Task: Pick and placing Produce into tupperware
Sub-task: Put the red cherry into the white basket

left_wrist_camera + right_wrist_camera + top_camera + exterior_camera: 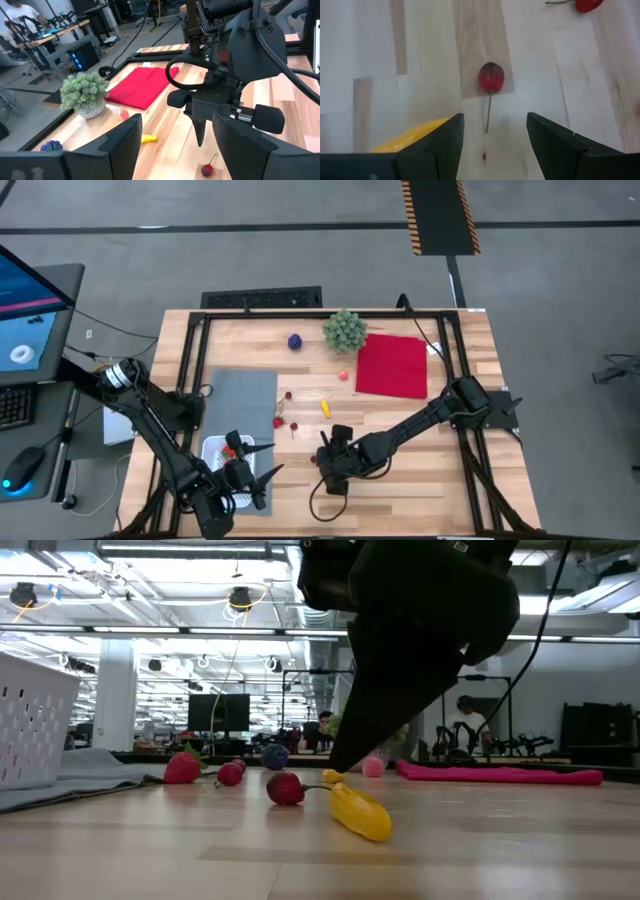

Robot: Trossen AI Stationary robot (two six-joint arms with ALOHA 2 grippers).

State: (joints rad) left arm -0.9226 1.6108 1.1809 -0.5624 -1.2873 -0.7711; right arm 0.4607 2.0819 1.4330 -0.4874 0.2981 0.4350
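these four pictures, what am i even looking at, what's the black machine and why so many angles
It is a robot with two dark arms at a wooden table, each ending in a two-finger gripper. One camera looks straight down, one sits at table-top height, and one rides on each wrist.

The job is putting toy produce into the white tupperware, which stands on a grey mat. The left gripper hangs open beside the tupperware, holding nothing. The right gripper is open just above a dark red cherry, with a yellow piece beside it; nothing is gripped yet.

Also on the table: a purple ball, a green bushy plant, a red cloth and more small fruits.
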